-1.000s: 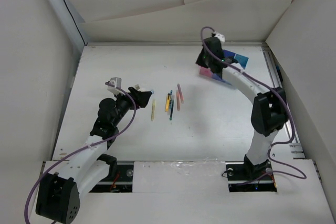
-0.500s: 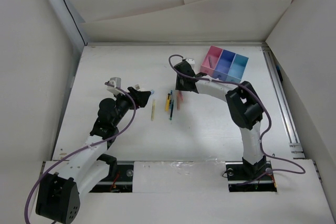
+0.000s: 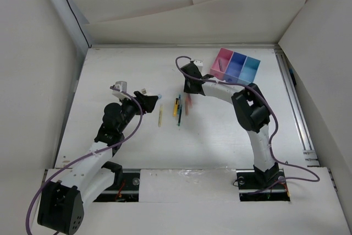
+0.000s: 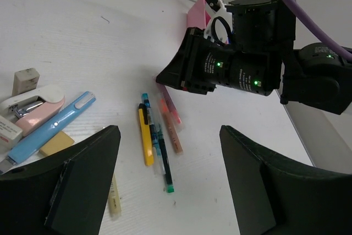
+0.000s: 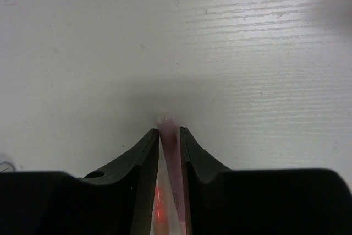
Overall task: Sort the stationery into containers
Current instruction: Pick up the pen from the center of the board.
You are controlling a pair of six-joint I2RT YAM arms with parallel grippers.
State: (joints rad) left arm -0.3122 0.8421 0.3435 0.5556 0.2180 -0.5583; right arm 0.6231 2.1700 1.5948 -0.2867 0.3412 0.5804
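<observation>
On the table (image 3: 121,70), beside the other pens (image 4: 147,138), the right gripper (image 5: 169,135) pinches a pink pen (image 5: 171,160); the left gripper (image 4: 168,133) hangs with fingers apart.

No legible text, no brand, no number, pens (image 4: 146,144) small in view (any print unreadable)

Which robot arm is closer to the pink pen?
Right. The right gripper sits on the pink pen, jaws pinching its tip. The left gripper is off to the pen's left, jaws open, not touching it.
</observation>
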